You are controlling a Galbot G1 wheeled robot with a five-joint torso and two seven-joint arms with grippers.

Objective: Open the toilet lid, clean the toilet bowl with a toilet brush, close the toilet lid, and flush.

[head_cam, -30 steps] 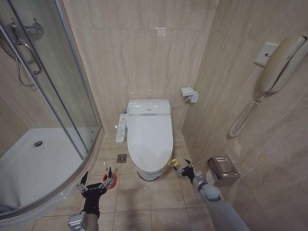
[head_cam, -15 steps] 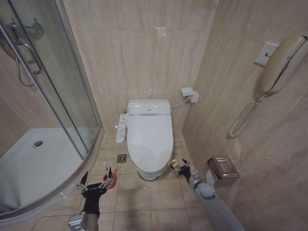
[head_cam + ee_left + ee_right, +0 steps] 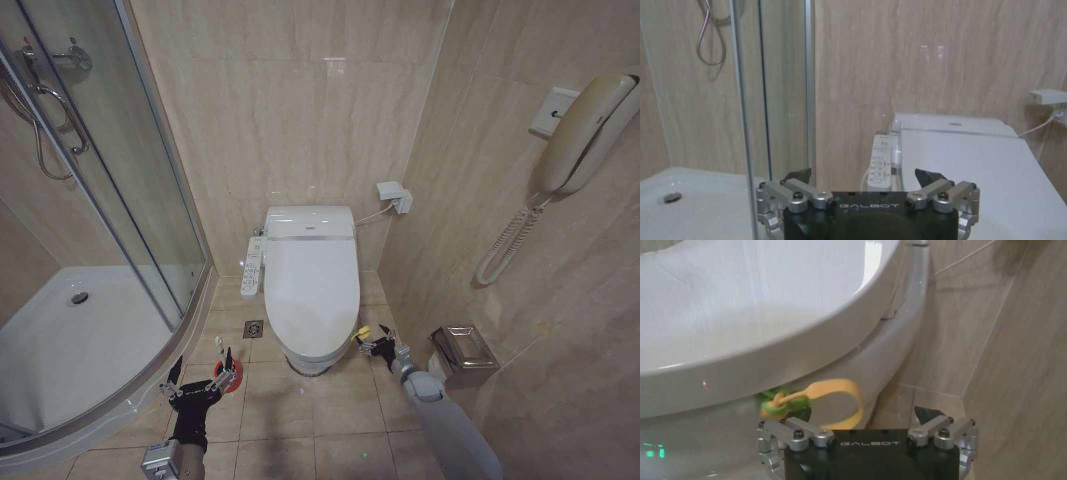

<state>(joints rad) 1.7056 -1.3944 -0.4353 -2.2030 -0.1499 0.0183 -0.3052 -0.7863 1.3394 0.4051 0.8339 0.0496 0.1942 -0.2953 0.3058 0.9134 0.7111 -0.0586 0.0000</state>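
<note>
White glossy plastic, the elongated-oval toilet lid (image 3: pixel 311 292) lies shut over the white ceramic toilet bowl (image 3: pixel 312 358) in the head view, so the opening step is in hand. The right pincer (image 3: pixel 376 345) sits low beside the lid's front right edge, just by a small yellow-and-green loop (image 3: pixel 363 335) fixed there. The left pincer (image 3: pixel 200 385) waits near the floor on the bowl's other side, its fingers spread around nothing, with the round red holder cup of the toilet brush (image 3: pixel 231 381) just past it beside the curved white shower tray (image 3: pixel 70 350).

From the left wrist, the left pincer (image 3: pixel 867 176) stands wide open and empty, facing the closed lid (image 3: pixel 973 175) and the narrow white button panel (image 3: pixel 880 160).

From the right wrist, the right pincer (image 3: pixel 863 412) is open, holding nothing, with the yellow loop (image 3: pixel 837 402) hanging under the lid's rim (image 3: pixel 760 320) between its fingertips. The next move likely calls for closing on that loop and lifting upward and back.
</note>
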